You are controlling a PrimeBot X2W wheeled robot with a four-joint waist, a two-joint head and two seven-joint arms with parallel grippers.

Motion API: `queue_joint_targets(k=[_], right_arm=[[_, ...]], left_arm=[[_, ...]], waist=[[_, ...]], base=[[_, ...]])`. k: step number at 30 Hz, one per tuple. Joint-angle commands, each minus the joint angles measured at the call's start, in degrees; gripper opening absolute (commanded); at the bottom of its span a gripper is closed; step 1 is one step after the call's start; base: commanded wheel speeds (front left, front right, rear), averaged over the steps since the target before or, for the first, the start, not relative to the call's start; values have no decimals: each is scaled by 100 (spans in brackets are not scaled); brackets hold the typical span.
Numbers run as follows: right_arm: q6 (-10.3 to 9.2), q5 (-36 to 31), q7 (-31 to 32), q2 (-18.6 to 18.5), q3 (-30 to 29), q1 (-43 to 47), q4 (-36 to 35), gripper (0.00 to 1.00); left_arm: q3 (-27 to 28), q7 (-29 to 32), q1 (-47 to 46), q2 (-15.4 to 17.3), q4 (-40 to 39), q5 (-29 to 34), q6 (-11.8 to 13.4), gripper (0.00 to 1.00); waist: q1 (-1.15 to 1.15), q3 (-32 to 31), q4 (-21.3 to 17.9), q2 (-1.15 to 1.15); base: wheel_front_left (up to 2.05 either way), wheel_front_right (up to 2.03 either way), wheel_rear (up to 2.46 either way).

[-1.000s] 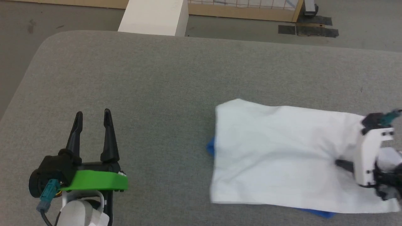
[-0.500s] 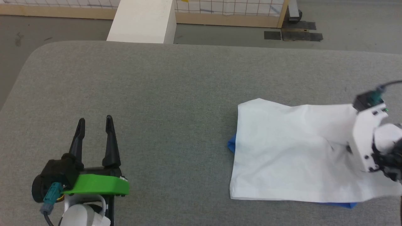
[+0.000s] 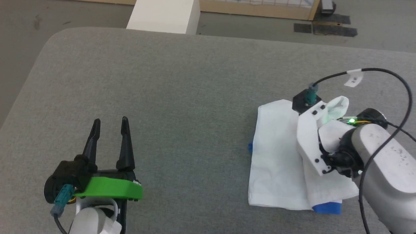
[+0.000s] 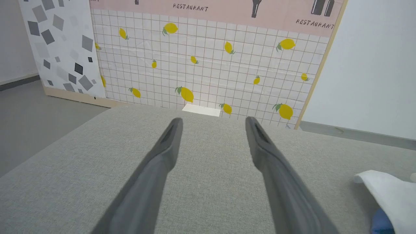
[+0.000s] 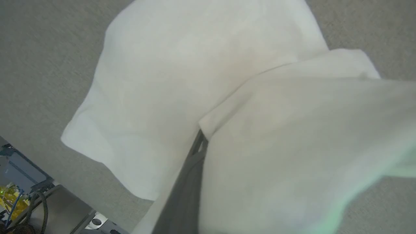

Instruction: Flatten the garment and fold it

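A grey fabric-covered table [image 3: 195,81] is seen from above in the head view. The garment [image 3: 276,162], a white T-shirt with blue parts, lies toward 4 o'clock on the table, well apart from the left gripper. It is folded into a compact stack. A flat white layer rests on the table, and a second white layer is lifted over it from the 3 o'clock side. Blue cloth peeks out at the stack's 5 o'clock corner, and a sliver of blue shows at its 9 o'clock edge.

The right gripper [image 3: 310,139] reaches in from 4 o'clock and sits above the garment, its fingers hidden by cloth in this view. In the right wrist view, 1 dark finger [image 5: 191,169] runs up from 6 o'clock. There the right gripper [image 5: 199,144] is closed on a raised white fold of the garment [image 5: 146,81], which drapes over the finger toward 3 o'clock. A black cable [image 3: 383,70] loops above that arm.

The left gripper [image 3: 110,120] hovers at 8 o'clock in the head view, fingers pointing to 12 o'clock, jaws spread wide and holding nothing. In the left wrist view its 2 fingers [image 4: 164,152] are parted over bare table, with a corner of the garment [image 4: 390,195] at 4 o'clock. A white block [image 3: 162,16] stands beyond the table's 12 o'clock edge, in front of a lemon-print panel [image 4: 208,65].
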Motion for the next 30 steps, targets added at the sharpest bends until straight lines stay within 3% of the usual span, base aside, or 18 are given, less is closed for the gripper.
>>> queue_joint_targets(k=[1,5,6,7,8,16,22,26,30], right_arm=[[-9,-54,-85,58,105,-129,80,0],[-9,-117,-359,191,618,-351,658,0],[-9,-119,-452,210,635,-374,715,10],[-9,-118,-529,220,646,-390,756,48],[-9,-114,-632,238,650,-408,798,100],[-9,210,-1098,438,765,-533,661,100],[-9,451,-1292,326,941,-605,180,100],[-9,483,-1748,291,558,-495,-81,100],[-9,-17,-2251,301,-212,-137,-101,100]], left_arm=[[0,-27,-105,-26,19,-38,-32,100],[-27,-27,-159,-68,42,-89,-38,100],[-30,-27,-161,-73,42,-93,-37,100],[-33,-27,-165,-76,43,-96,-37,100],[-35,-27,-169,-79,46,-101,-37,100],[54,-27,-119,-89,58,-56,-51,100],[134,-27,-37,-79,61,-11,-88,100],[175,-27,9,-56,54,20,-104,100],[207,-27,51,-2,-20,113,-103,100]], waist=[[0,129,139,0],[0,245,271,0],[0,252,274,0],[0,254,277,0],[0,249,275,0],[0,25,68,0],[0,-209,-169,0],[0,-365,-322,0],[0,-453,-487,0]], base=[[0,0,0],[0,0,0],[0,0,0],[0,0,0],[0,0,0],[0,0,0],[0,0,0],[0,0,0],[0,0,0]])
